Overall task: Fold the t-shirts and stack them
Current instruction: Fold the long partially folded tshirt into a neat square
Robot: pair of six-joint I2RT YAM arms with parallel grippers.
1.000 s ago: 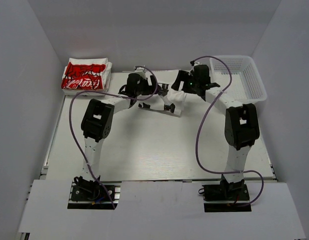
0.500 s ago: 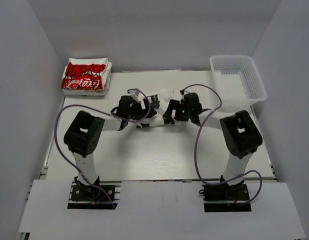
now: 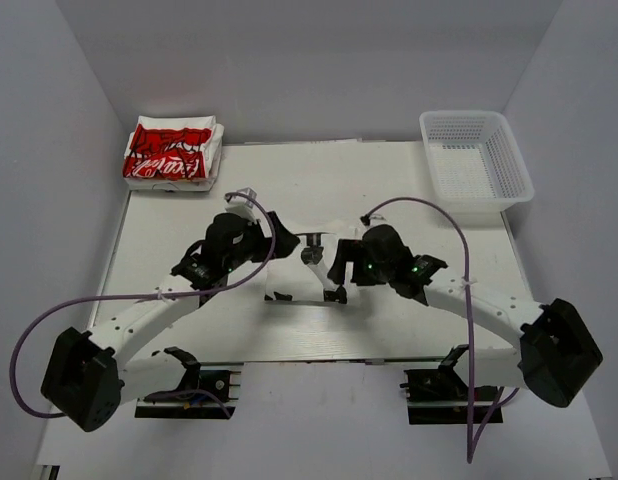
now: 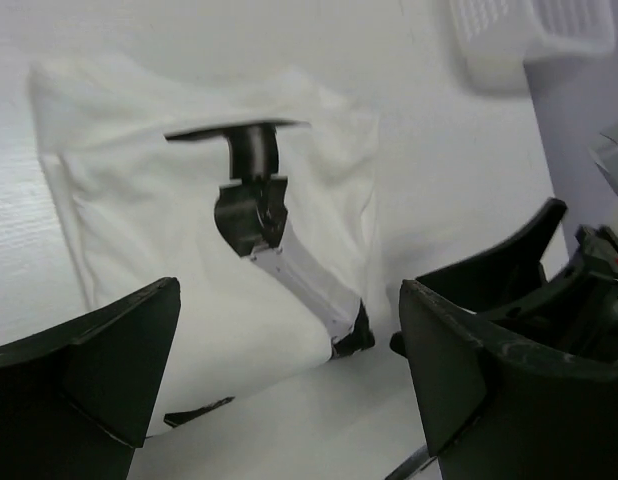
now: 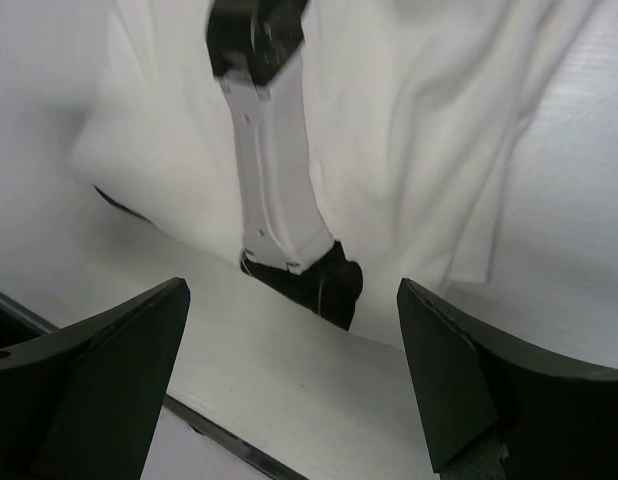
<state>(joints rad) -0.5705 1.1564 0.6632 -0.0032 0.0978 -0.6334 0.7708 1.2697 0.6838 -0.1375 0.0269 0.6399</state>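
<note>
A white t-shirt (image 3: 299, 277) lies fairly flat on the table at the centre. It also shows in the left wrist view (image 4: 139, 220) and the right wrist view (image 5: 409, 120). A black and grey bar-shaped print is on it. My left gripper (image 3: 281, 254) is open at the shirt's left side, its jaws wide and empty (image 4: 289, 290). My right gripper (image 3: 341, 268) is open at the shirt's right side, also empty (image 5: 294, 285). A stack of folded t-shirts with a red print (image 3: 172, 152) sits at the back left corner.
A white plastic mesh basket (image 3: 477, 160) stands at the back right and shows in the left wrist view (image 4: 529, 30). Grey walls close in the table on three sides. Purple cables loop from both arms.
Both arms have drawn back from the far middle toward the near edge, bringing the white shirt with them. The shirt now rests on the table and both grippers stand open beside it.
</note>
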